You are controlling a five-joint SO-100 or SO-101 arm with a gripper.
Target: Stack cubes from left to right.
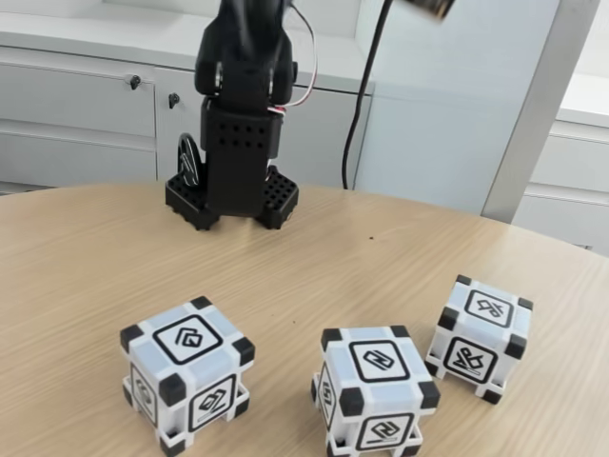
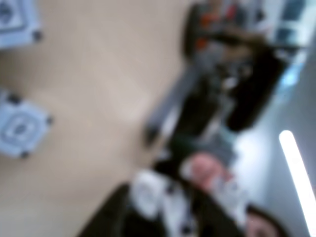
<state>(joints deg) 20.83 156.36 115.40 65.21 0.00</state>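
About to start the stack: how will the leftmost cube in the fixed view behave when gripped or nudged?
The leftmost cube looks like rigid plastic, so probably stiff. Flat faces suggest sliding, not rolling. Its black corner blocks protrude, so jaws may catch them.

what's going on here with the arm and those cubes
Nothing is being handled yet. Three cubes sit apart in a loose row on the wooden table in the fixed view: the left cube, the middle cube and the right cube, none stacked. The robot arm stands behind them at the back of the table. The wrist view is too blurred to show the gripper.
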